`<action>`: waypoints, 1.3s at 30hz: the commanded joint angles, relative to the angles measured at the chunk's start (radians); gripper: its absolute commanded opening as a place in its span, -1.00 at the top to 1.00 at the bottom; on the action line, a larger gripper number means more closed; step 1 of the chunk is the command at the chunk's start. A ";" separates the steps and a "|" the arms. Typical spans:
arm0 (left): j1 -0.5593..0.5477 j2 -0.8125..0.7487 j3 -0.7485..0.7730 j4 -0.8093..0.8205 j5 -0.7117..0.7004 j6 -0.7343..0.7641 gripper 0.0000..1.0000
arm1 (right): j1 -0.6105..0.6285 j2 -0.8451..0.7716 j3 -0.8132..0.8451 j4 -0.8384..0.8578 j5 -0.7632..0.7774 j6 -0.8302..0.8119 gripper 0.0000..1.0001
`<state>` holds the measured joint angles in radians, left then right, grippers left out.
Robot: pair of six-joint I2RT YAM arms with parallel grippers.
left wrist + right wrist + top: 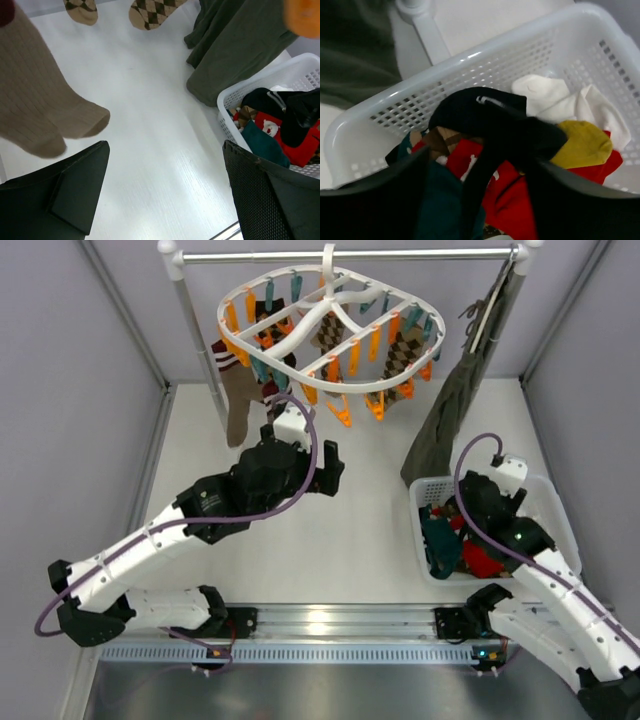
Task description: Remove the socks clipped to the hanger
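Hovering jaws apart, the left end effector (164,146) is sitting just right of brown socks (40,110) dangling straight down from the hanger (325,305).

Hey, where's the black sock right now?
In the right wrist view, the black sock sits between the fingers of the right gripper, over the red and teal clothes inside the white basket on the robot's right.
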<state>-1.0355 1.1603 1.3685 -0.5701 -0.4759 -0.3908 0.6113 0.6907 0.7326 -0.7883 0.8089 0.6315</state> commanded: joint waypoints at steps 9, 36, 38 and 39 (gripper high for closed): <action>0.008 -0.189 -0.175 -0.017 -0.269 -0.003 -0.97 | -0.228 -0.011 0.102 0.060 -0.059 -0.064 -0.99; 0.295 -0.464 -0.359 -0.155 -0.201 0.015 -0.97 | 0.367 0.551 0.161 1.100 -0.614 -0.303 -0.99; 0.295 -0.444 -0.388 -0.158 -0.210 0.006 -0.96 | 0.375 0.613 0.182 1.112 -0.547 -0.308 -0.99; 0.296 -0.436 -0.391 -0.159 -0.208 0.007 -0.96 | 0.374 0.630 0.192 1.118 -0.528 -0.318 -0.99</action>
<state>-0.7456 0.6930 1.0096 -0.7273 -0.6456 -0.3679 0.9691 1.2701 0.8646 0.2253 0.1928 0.3416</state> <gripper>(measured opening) 0.983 0.993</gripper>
